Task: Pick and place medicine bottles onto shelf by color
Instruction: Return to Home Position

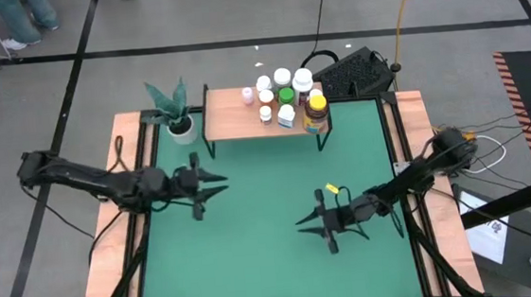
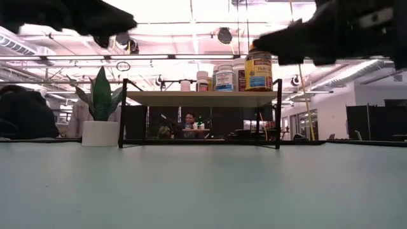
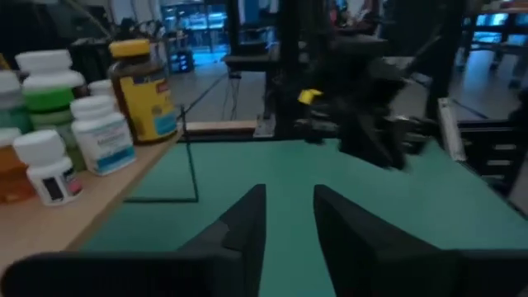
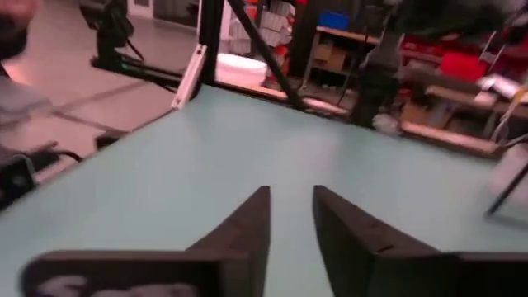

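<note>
Both arms hang over the green desk [image 1: 265, 262], well short of the shelf [image 1: 230, 121]. The left tool [image 1: 225, 184] and right tool [image 1: 300, 225] are each parted a crack, holding nothing. The medicine bottles [image 1: 285, 95] crowd the shelf's far right end, the amber bottle [image 1: 316, 109] at its near edge — a careless right-arm swing could, I'd guess, jolt a shelf leg and topple them. Smooth matting, with a lit workshop beyond.

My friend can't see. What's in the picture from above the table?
Small medicine bottles, mostly white, crowd the right end of a low light-wood shelf at the far edge of the green table. A leafy potted plant stands left of it. The dark left gripper and right gripper hover open and empty over the table.
</note>
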You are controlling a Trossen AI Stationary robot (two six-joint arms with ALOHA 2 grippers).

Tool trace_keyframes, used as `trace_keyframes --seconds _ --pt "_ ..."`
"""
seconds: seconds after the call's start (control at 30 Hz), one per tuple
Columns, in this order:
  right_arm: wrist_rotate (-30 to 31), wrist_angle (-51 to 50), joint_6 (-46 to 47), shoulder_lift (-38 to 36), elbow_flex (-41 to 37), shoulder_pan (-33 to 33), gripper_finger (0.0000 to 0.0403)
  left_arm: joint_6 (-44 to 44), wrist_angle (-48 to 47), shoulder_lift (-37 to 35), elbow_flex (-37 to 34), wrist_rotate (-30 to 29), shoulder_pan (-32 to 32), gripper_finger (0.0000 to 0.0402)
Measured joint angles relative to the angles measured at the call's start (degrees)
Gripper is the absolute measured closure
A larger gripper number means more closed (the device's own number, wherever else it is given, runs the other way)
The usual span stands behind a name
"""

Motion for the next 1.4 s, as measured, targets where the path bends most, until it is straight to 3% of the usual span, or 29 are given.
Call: trace_keyframes --seconds 0.23,0.43,0.6,0.77,1.0,1.17,1.4 --pt "-0.1 -10.8 -7.2 -19.2 -3.3 -3.4 0.0398 3.3 -11.7 -12.9 0.0 -5.8 -4.9 0.0341" --pt "-1.4 -22.2 -5.0 -37.7 -7.0 -5.1 0.0397 3.3 -19.6 -18.3 0.0 -7.0 -5.8 0.0376" --pt "-1.5 -27.9 0.5 -49.3 -11.2 -5.1 0.0402 6.0 -19.3 -20.1 -2.6 -7.0 -6.4 0.0397" --pt "-3.1 -27.8 1.1 -55.3 -15.3 -5.0 0.0402 6.3 -16.3 -22.5 -5.4 -6.9 -5.7 0.0387" --pt "-4.7 -28.6 0.3 -57.2 -16.1 -5.0 0.0402 7.2 -15.1 -25.8 -9.2 -6.9 -4.3 0.0386" --pt "-4.6 -34.3 -0.1 -60.1 -16.1 -6.1 0.0403 7.2 -14.3 -28.2 -10.8 -6.9 -3.4 0.0397" --pt "-7.5 -42.9 1.3 -66.8 -16.1 -9.8 0.0403 8.6 -15.0 -32.8 -10.7 -7.0 -1.8 0.0380"
